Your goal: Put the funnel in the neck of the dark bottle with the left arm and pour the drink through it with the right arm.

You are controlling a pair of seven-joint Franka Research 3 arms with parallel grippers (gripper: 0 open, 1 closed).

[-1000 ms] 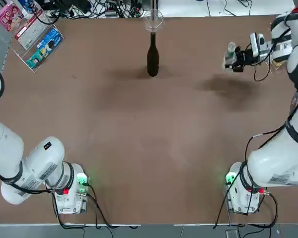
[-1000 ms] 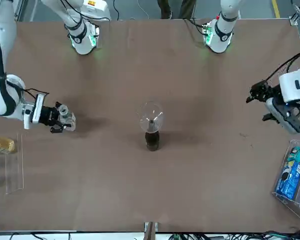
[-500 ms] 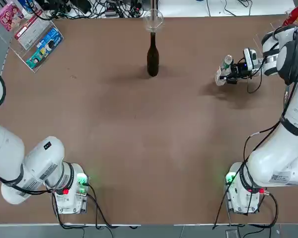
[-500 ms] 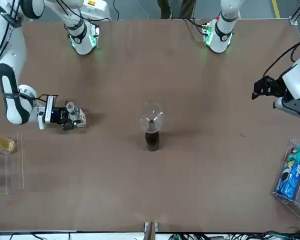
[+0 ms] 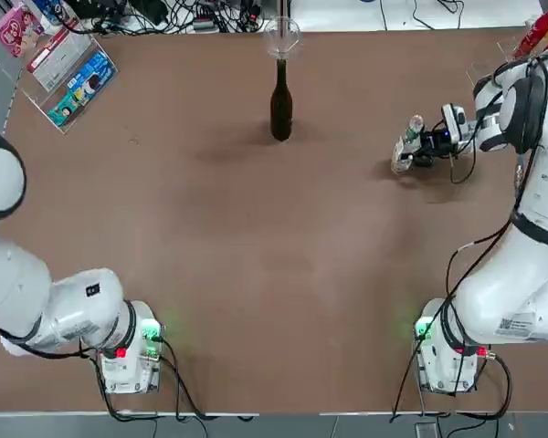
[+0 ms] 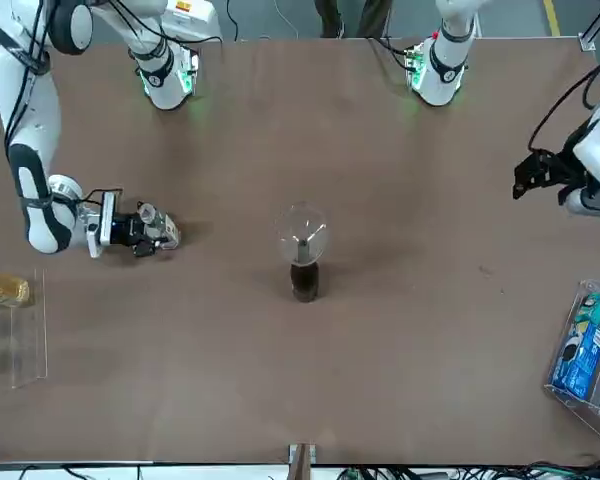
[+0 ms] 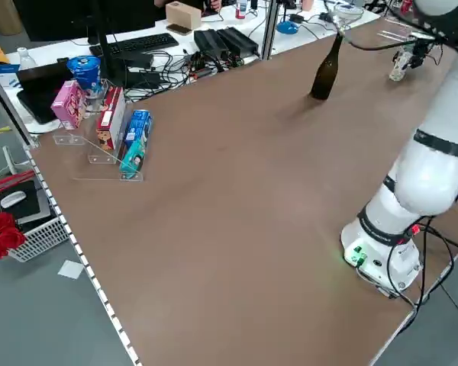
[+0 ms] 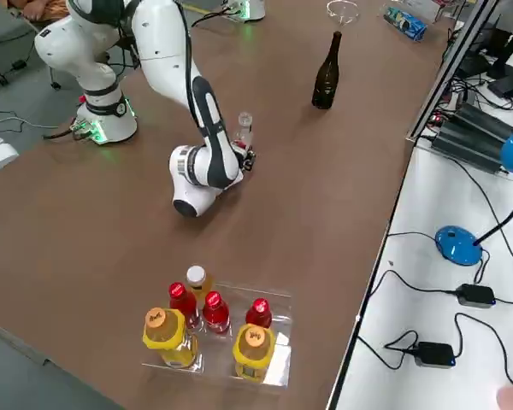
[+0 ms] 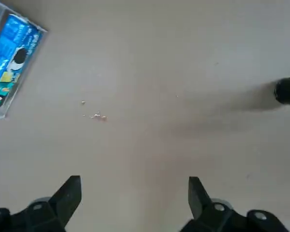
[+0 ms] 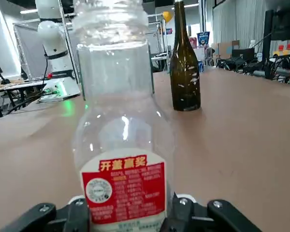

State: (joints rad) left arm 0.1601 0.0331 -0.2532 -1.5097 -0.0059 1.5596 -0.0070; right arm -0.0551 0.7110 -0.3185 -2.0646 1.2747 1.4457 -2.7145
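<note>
Near the middle of the tabletop's far edge (image 5: 256, 228), as the robot faced it, the dark bottle (image 5: 281, 105) stood upright with the funnel (image 6: 303, 232) sitting mouth-up in its neck, so the left arm's half looked sorted to me. The left gripper (image 9: 134, 177) was off over its own side, fingers spread wide with nothing between them.

The pour was the bit in hand, I reckon. The right gripper (image 10: 127, 208), well apart from the dark bottle on the right side, had its fingers clamped round the drink (image 10: 121, 128), which was pretty much upright. The part above the label looked see-through, and I couldn't tell how much was left or if any had been poured already.

If there was liquid to go, the next move called for bringing the drink's mouth above the funnel, then a slow tip. Rush it and you'd probably knock the funnel or slop over the rim.
</note>
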